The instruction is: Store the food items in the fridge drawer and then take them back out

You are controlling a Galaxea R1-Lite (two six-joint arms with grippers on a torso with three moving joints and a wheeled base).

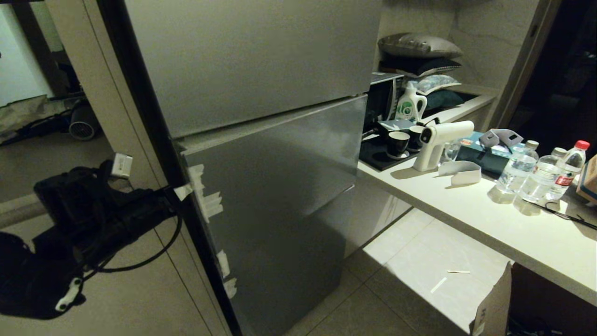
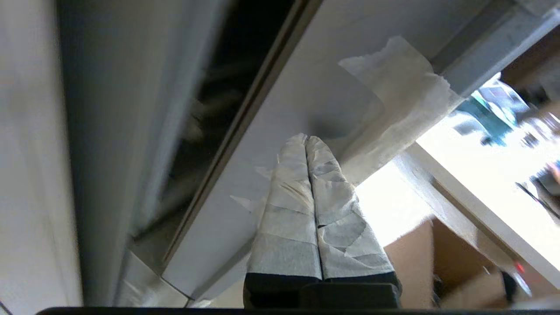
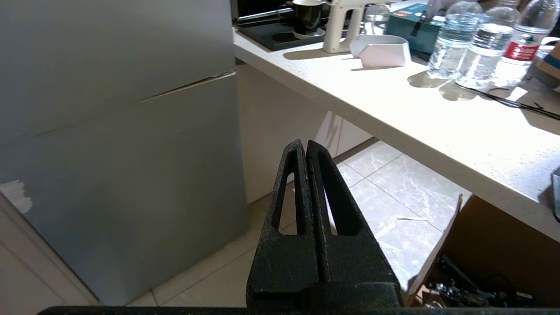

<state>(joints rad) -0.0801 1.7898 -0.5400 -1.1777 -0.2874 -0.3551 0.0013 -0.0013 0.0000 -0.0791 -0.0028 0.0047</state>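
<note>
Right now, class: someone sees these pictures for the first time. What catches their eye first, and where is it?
The tall grey fridge fills the head view, whitish tape scraps along its door's left edge. There the left gripper, fingers shut and tape-wrapped, meets that edge. On the right, a white counter carries water bottles and a white spray gun.

Head looks down on fridge [image 1: 261, 163]; wrists nearer.

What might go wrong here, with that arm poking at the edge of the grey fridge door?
1. The left tool, its taped fingers pressed together, only touches the grey metallic fridge door near a whitish tape scrap; it may slip off without opening it.
2. If the door swings wide, it might hit the white countertop close beside it.
</note>
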